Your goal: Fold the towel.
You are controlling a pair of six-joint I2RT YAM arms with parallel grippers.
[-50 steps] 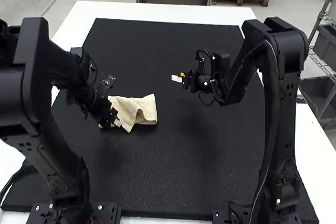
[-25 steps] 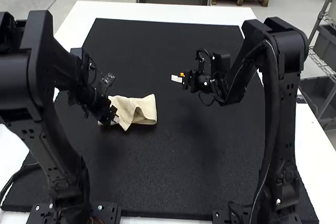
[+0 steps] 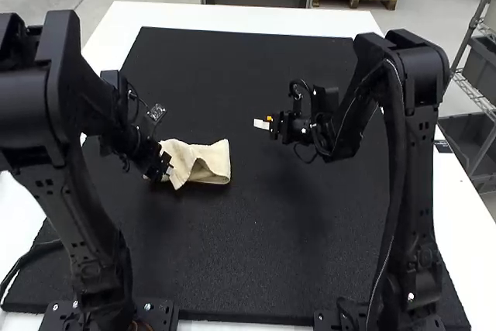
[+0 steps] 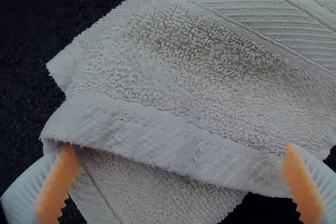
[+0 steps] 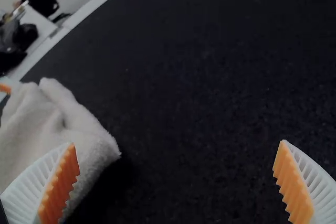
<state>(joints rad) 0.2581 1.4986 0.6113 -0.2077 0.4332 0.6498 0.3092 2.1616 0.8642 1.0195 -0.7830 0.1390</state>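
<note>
Towel (image 3: 208, 162) rumpled left of centre on surface (image 3: 232, 18), left tool (image 4: 179, 148) wide over it, right tool (image 5: 178, 145) wide too; a shallow left pinch could catch only the top layer, skewing the fold.

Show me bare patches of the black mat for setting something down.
High view: the mat is bare between the arm bases, and along its far edge by the white tabletop. It is crowded at the left, where the left arm's white-fingered pincer is at the partly folded cream towel.
</note>
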